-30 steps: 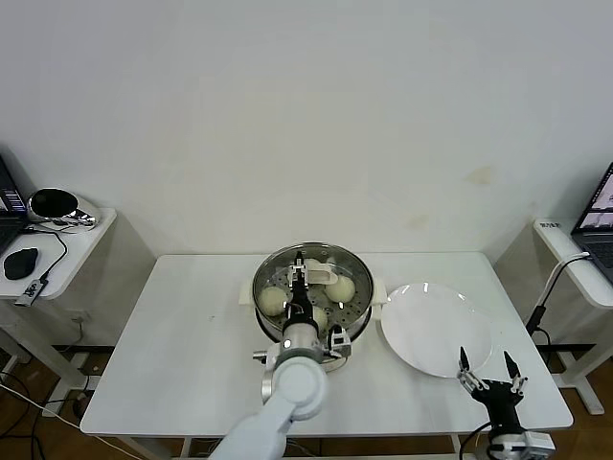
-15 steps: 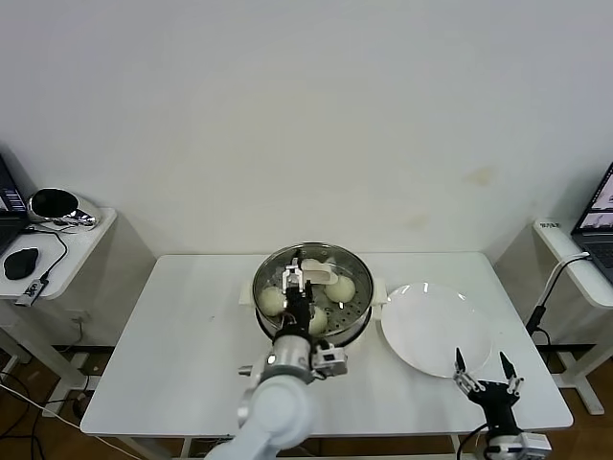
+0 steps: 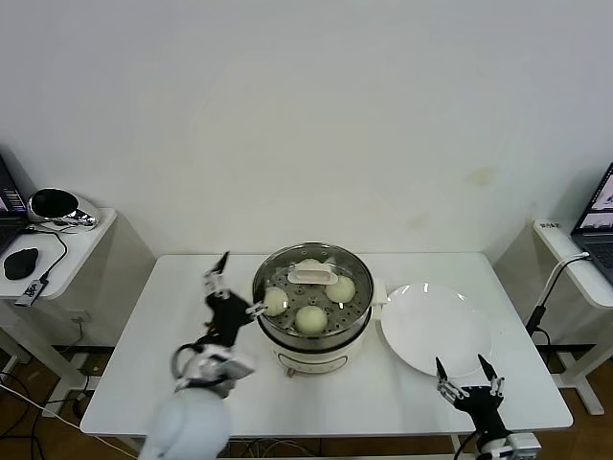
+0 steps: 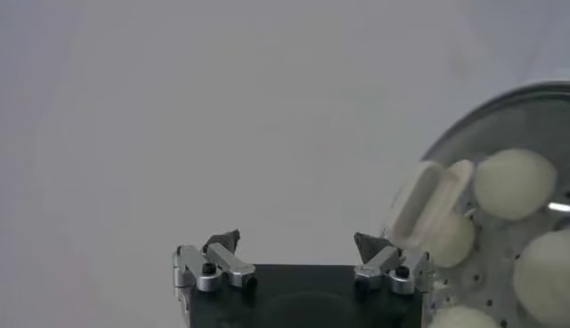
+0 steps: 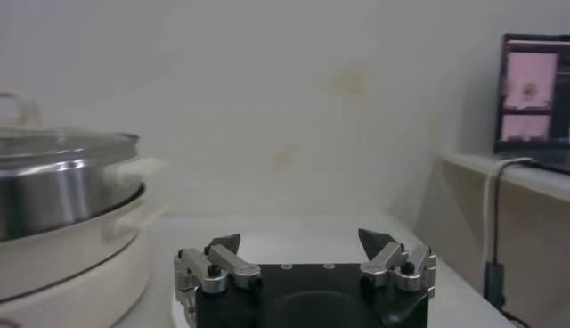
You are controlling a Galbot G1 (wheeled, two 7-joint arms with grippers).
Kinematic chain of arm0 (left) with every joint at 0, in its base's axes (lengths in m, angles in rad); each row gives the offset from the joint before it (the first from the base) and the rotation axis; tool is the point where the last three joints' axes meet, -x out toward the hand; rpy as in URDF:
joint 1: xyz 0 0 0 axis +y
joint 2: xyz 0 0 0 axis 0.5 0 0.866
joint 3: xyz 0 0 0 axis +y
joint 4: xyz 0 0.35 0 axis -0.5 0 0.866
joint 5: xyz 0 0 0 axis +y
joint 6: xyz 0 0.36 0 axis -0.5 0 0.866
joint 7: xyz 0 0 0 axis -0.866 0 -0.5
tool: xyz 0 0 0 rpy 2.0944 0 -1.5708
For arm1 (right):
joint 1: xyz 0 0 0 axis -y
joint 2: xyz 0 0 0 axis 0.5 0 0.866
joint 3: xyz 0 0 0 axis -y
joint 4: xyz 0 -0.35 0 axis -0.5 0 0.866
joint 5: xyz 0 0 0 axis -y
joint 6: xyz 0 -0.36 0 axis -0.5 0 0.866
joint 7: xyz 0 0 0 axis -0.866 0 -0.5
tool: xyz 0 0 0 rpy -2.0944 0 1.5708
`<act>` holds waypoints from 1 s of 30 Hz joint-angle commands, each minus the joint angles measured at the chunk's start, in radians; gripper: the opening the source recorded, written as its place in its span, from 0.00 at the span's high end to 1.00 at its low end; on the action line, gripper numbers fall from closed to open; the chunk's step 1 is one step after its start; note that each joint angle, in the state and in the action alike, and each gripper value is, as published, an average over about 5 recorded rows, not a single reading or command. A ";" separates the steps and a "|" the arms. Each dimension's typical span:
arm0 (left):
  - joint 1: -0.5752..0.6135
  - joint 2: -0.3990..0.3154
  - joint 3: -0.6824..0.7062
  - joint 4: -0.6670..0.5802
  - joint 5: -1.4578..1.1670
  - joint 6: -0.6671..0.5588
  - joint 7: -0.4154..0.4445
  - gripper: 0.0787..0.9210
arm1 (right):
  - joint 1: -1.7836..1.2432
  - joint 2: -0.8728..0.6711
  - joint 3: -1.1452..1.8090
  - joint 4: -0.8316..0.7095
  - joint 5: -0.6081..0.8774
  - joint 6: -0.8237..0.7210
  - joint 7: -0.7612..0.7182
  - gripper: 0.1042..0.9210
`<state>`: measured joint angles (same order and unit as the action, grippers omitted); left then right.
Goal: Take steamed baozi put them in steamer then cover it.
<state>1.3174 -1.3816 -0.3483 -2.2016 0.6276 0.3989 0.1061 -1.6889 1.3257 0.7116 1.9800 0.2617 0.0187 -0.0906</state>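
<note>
Four steamed baozi (image 3: 310, 318) sit under the cover (image 3: 311, 276); white plate (image 3: 436, 331) beside steamer (image 3: 311, 347); both grippers' fingers apart

The left gripper (image 3: 228, 284) hovered with its jaws spread wide and empty on an arm raised from the near left, while the right gripper (image 3: 465, 370) waited low at the near right, likewise open and empty.

The right claw (image 5: 301, 245) hangs open and empty above the white tabletop (image 5: 294, 227). Beside it stands the steamer (image 5: 62, 192), lid (image 5: 67, 141) on; a laptop (image 5: 534, 100) sits farther off.
</note>
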 commanded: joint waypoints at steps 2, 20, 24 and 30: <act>0.402 -0.050 -0.265 0.069 -0.485 -0.280 -0.160 0.12 | -0.060 -0.082 -0.068 0.022 0.011 -0.016 0.013 0.12; 0.549 -0.079 -0.219 0.043 -0.541 -0.239 -0.143 0.12 | -0.104 -0.066 -0.038 0.100 0.006 -0.096 0.030 0.12; 0.554 -0.078 -0.219 0.021 -0.540 -0.210 -0.135 0.12 | -0.100 -0.058 -0.037 0.104 0.011 -0.116 0.044 0.12; 0.556 -0.079 -0.219 0.002 -0.541 -0.189 -0.130 0.12 | -0.107 -0.049 -0.052 0.104 0.007 -0.114 0.049 0.12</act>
<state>1.8289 -1.4525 -0.5554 -2.1764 0.1214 0.1946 -0.0199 -1.7873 1.2719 0.6658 2.0651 0.2647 -0.0614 -0.0503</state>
